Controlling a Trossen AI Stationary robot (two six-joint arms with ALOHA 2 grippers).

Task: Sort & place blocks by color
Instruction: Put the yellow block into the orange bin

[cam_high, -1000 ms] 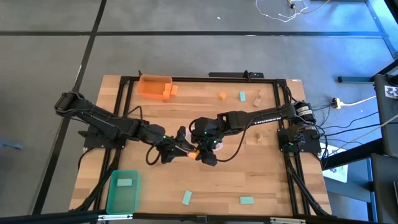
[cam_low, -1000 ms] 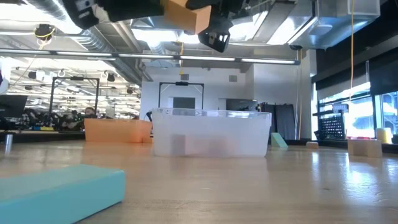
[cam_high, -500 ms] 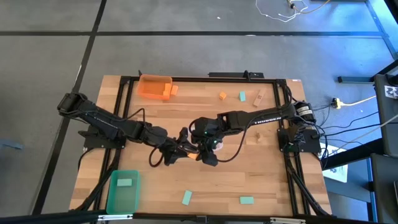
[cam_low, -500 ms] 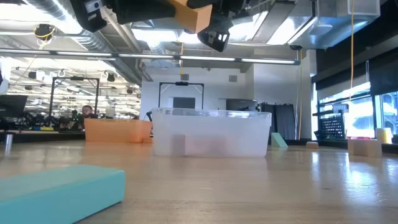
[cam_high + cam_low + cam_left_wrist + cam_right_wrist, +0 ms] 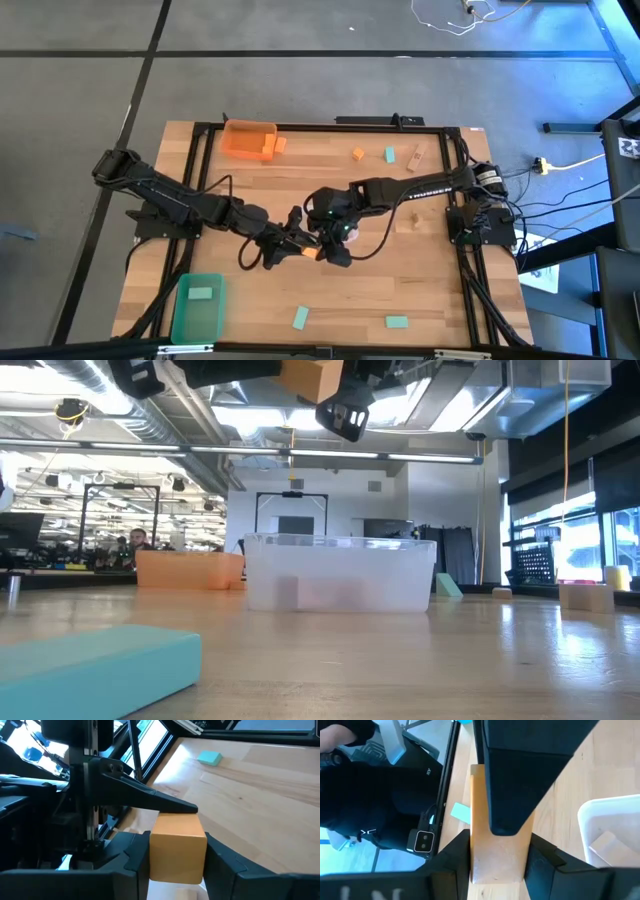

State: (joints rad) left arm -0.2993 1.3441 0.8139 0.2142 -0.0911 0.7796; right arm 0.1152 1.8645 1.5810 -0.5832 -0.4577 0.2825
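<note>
At table centre, the orange block [image 5: 177, 848] hangs aloft, pinched by both the left gripper [image 5: 175, 857] and the right gripper [image 5: 497, 855]; the handover should go best if the right lets go only once the left is firm, then carries toward the orange bin [image 5: 248, 139] at eleven o'clock.

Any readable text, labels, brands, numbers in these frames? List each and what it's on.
Nothing can be quoted with confidence.
Pale lettering along the right arm, high view: too small to read.
White marks on the left arm, right wrist view: not legible as words.
Black-and-white tag at the picture's right edge, high view: a pattern, no readable characters.
Blocks and bins: no print visible.
</note>
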